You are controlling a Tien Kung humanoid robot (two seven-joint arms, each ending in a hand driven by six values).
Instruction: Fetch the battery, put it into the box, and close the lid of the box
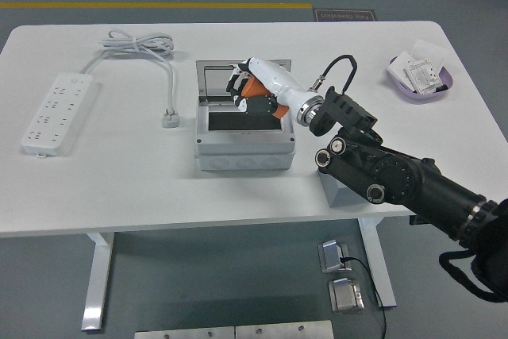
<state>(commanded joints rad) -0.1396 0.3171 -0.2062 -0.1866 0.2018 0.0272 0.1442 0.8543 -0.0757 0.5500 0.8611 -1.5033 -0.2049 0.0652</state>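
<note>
Right hand [252, 93] curled tight round orange battery [252, 85], held over open grey box [244, 134], lid [213, 78] up behind. Looks hard, smooth, maybe slippery and a bit heavy. Best held round middle. Grey block [337, 190] near box.

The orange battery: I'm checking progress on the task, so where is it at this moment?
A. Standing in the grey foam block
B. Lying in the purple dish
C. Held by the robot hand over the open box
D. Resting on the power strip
C. The right robot hand is curled around the orange battery above the opening of the grey box, whose lid stands raised.
</note>
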